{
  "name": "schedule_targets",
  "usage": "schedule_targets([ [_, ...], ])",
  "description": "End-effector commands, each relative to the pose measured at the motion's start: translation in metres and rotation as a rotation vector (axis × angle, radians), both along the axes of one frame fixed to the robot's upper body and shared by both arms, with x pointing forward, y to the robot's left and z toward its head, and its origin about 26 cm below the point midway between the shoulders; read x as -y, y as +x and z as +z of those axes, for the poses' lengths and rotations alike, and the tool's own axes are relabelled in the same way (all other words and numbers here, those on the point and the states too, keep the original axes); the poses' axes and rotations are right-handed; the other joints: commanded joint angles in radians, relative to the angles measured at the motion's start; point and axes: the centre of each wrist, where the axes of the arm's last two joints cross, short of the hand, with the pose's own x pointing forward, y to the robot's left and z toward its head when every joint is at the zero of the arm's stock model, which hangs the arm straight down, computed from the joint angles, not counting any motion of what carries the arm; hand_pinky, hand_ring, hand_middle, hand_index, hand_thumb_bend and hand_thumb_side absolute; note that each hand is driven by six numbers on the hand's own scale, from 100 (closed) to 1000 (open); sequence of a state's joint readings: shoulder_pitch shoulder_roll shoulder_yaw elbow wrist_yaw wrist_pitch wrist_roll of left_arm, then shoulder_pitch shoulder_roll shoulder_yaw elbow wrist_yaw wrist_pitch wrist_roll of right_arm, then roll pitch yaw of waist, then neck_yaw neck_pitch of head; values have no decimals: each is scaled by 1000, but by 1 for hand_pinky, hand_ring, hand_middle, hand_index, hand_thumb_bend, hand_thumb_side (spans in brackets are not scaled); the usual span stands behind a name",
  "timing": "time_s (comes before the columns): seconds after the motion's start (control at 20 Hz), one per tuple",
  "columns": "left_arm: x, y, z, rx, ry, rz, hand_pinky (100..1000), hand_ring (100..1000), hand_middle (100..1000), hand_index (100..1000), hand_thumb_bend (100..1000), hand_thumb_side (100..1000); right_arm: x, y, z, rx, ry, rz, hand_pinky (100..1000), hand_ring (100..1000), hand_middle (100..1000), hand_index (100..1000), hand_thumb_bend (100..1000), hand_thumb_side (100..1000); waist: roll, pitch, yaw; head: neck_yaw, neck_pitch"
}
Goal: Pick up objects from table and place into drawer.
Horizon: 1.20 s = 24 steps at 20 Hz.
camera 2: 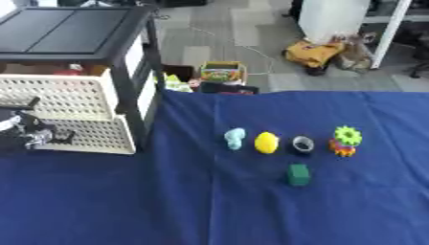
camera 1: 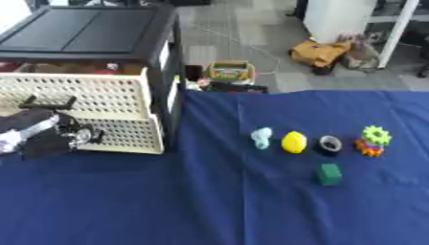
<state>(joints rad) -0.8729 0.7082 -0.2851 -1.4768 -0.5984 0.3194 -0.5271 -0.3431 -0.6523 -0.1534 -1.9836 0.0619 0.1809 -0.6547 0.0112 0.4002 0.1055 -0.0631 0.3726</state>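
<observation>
Your left robot hand (camera 1: 50, 131) sits at the pulled-out cream drawer (camera 1: 100, 98); you cannot tell whether its fingers are apart. The toys, including the lemon (camera 1: 293, 142) and green block (camera 1: 328, 174), lie on the bench (camera 1: 167, 201), well right.

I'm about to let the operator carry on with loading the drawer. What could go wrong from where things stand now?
The left hand sits right against the cream drawer's perforated front, so a careless move could snag or shove it. The yellow object, the pale blue piece and the dark ring lie close together in a row, so reaching for one may knock its neighbours. The yellow one looks rounded and might roll on the blue cloth.
</observation>
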Motion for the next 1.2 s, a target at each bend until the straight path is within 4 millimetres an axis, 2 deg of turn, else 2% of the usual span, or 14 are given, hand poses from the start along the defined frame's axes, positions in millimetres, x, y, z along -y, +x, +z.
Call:
schedule_targets([
  [0.05, -4, 0, 15, 69, -17, 19, 405, 330, 429, 722, 100, 1000, 0, -4, 10, 30, -16, 6, 593, 589, 581, 712, 100, 970, 1, -20, -1, 1, -8],
  [0.55, 1, 7, 10, 96, -69, 24, 382, 263, 383, 716, 100, 1000, 0, -3, 10, 28, -12, 12, 594, 590, 579, 712, 100, 968, 2, -21, -6, 1, -10],
  [0.95, 1, 5, 6, 60, -83, 10, 376, 259, 379, 718, 100, 1000, 0, -4, 10, 29, -10, 13, 594, 590, 579, 712, 100, 968, 1, -25, -5, 0, -9],
  [1.0, 2, 4, 5, 55, -82, 5, 318, 205, 323, 714, 100, 1000, 0, -4, 10, 29, -9, 12, 594, 590, 578, 710, 100, 966, 0, -26, -3, -2, -11],
  [1.2, 7, -7, -21, -44, -37, -98, 378, 303, 398, 737, 100, 1000, 1, -4, 10, 33, 1, 12, 595, 591, 578, 710, 100, 967, -6, -36, 4, -20, -12],
])
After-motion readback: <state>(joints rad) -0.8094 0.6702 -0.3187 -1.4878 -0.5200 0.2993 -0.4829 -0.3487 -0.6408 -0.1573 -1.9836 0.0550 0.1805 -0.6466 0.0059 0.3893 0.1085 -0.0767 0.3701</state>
